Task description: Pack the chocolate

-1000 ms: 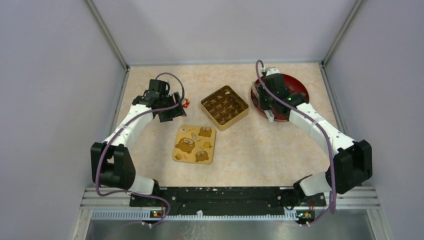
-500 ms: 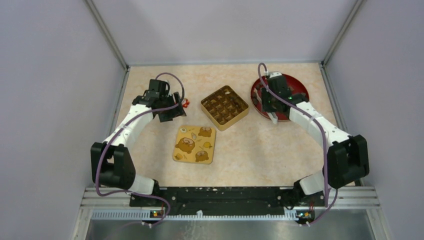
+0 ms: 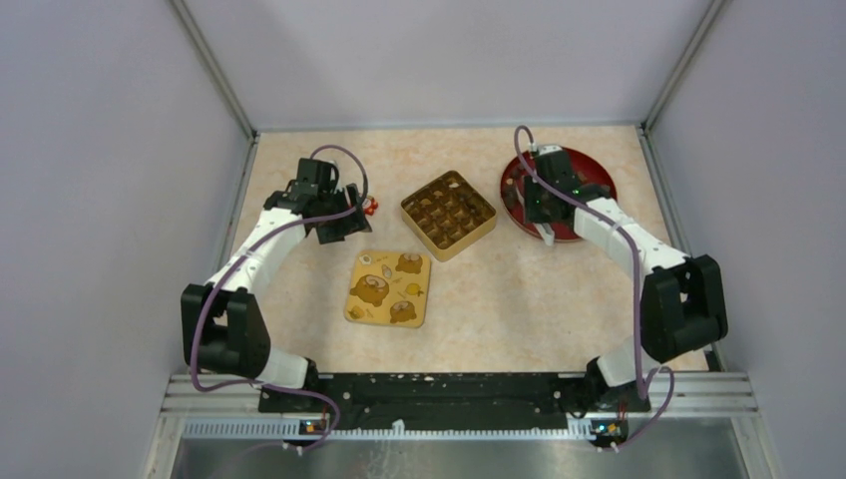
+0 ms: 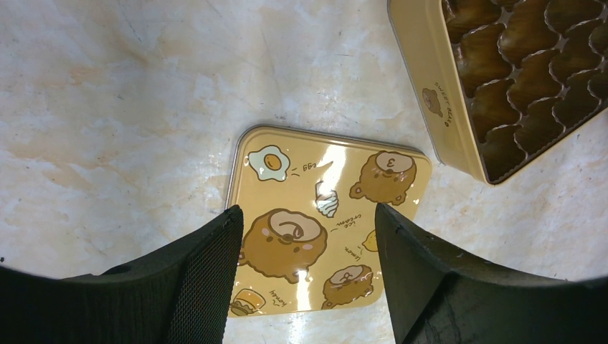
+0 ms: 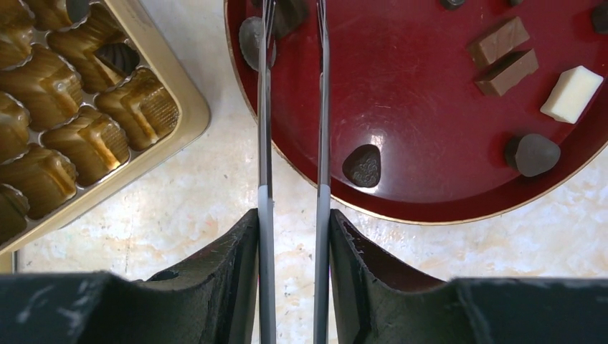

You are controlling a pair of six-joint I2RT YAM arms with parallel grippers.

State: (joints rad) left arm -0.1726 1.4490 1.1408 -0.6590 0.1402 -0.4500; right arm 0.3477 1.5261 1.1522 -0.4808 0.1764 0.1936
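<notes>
Chocolates lie on the red plate [image 5: 430, 107]: dark lumps [image 5: 362, 165] [image 5: 534, 154], brown bars [image 5: 502, 41] and a white piece [image 5: 571, 93]. My right gripper [image 5: 292, 6] reaches over the plate's left rim on long thin blades, which stand apart. A dark chocolate [image 5: 290, 18] sits between the blades with a gap on its right side. The gold tin box [image 3: 449, 215] of moulded cups holds one dark piece [image 5: 118, 57]. My left gripper [image 4: 308, 218] is open and empty above the yellow lid [image 4: 326, 215]. In the top view the right gripper [image 3: 519, 190] is at the plate's left edge.
The yellow lid [image 3: 389, 287] lies flat in front of the box. A small red-and-white wrapped sweet [image 3: 371, 207] lies beside the left gripper [image 3: 334, 225]. The box wall [image 4: 430, 93] is at the upper right of the left wrist view. Grey walls enclose the table.
The right arm's elbow has swung inward and toward the back, while its gripper stayed over the plate's left edge. The left arm has not moved.
</notes>
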